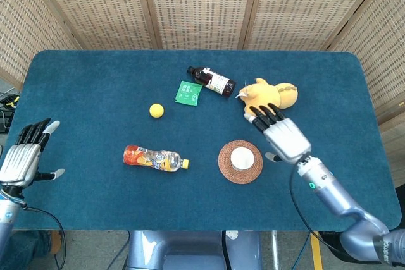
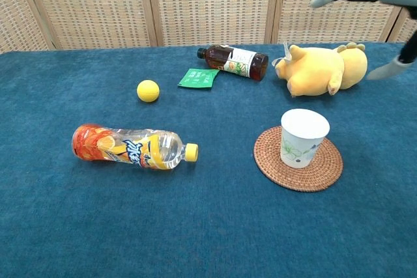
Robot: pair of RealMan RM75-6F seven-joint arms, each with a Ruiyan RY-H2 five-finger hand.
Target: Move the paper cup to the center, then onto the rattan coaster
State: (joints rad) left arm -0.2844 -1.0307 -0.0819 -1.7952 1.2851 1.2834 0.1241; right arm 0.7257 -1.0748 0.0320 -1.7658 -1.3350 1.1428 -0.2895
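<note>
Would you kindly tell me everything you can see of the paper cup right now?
The paper cup is white with a small green and blue print on its side, and looks like thin paper. It stands upright, mouth open upward, tapering toward its base. From above its inside looks empty. It sits on the round woven rattan coaster, near the middle of it, on the blue table. Nothing else touches it: the right hand is open and off to the side.
</note>
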